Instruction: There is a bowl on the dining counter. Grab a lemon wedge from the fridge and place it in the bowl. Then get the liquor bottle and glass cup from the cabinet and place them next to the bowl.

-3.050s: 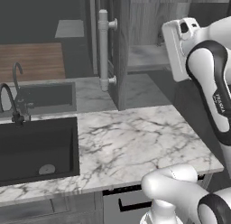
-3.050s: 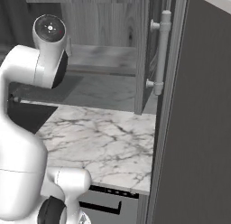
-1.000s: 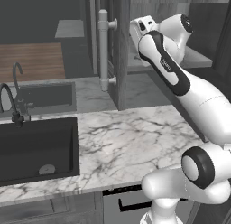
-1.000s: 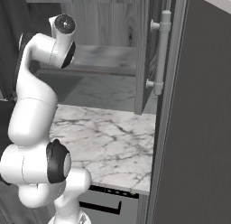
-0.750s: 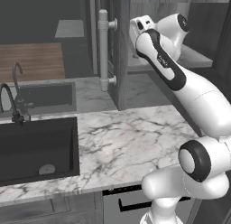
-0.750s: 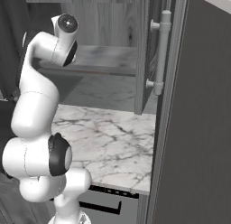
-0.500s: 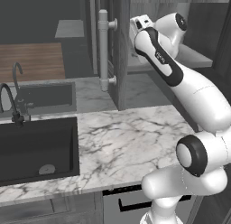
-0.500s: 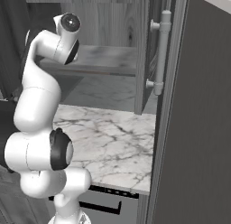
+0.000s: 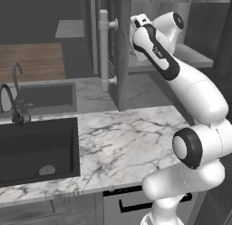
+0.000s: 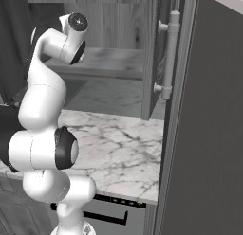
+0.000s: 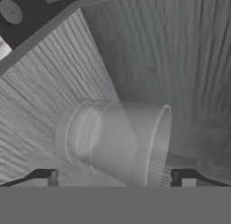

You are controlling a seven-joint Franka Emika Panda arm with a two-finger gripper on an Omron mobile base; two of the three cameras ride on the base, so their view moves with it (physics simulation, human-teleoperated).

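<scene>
Near counter: I stand at a marble counter point(image 9: 131, 138) with a dark sink point(image 9: 36, 149) at its left; this is not the dining counter, so the bowl is elsewhere and I cannot place it from here.
Arm: I reach up and away from that slab into the open cabinet point(image 10: 118, 25), my hand set in over its grey shelf point(image 10: 114, 63).
Cabinet door: it swings out to the left of my arm, and its pale bar handle point(image 9: 104, 51) hangs well clear of me.
Pincer: my gripper point(image 11: 113, 180) is spread wide, its two dark fingertips point(image 11: 43, 177) rising on either side of the view, holding nothing and, as far as I can judge, touching nothing.
Glass cup: the glass cup point(image 11: 113, 142) fills the space just beyond my tips, between them, clear against the wood grain; my hand is rolled, so it looks tipped sideways though it likely stands on the shelf.
Step in hand: I judge this to be the approach to grasp the cup.
How to do it well: I should ease forward until the wall of the cup sits squarely between the tips, keep centred so neither tip nudges it, then close gently on mid-body.
Risk: a clear, smooth tumbler may slide or topple if I close off-centre.
Liquor bottle: I cannot make it out here.
</scene>
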